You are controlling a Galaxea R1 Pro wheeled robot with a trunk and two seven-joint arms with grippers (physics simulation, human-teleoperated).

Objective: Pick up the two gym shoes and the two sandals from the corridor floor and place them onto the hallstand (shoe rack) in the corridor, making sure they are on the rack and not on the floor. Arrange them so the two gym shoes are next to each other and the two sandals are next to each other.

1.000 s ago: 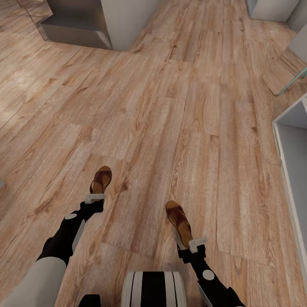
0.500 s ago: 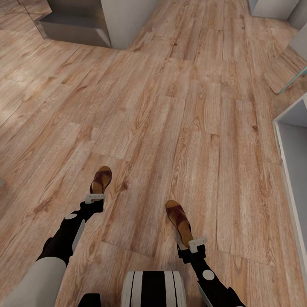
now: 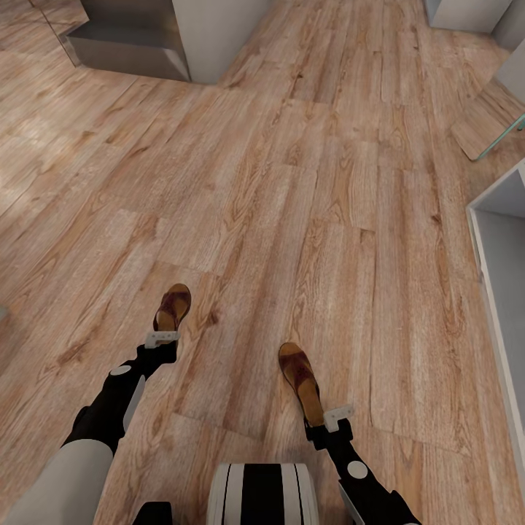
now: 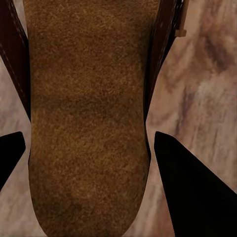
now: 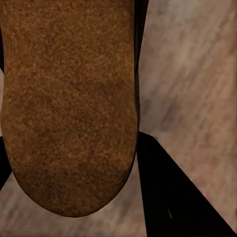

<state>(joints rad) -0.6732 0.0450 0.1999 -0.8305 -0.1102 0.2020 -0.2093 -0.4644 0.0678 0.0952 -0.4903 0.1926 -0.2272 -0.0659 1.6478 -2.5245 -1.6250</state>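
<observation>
— Two sandals, one per arm? Held already?

— Left gripper (image 3: 162, 338) at the heel of the left sandal (image 3: 173, 307), fingers (image 4: 190, 190) straddling the tan footbed, a narrow gap on both sides; cannot tell whether pinching. Right gripper (image 3: 335, 418) at the heel of the right sandal (image 3: 300, 382), looks clamped.

— Why heel-first?

— Probably to carry both together to the rack. Over the corridor floor (image 3: 306, 168), lifted or resting unclear.

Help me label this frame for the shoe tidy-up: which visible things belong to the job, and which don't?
Job:
left sandal, at left gripper
right sandal, at right gripper
wood floor

Not the job:
grey cabinet
glass-edged panel
white unit
</observation>
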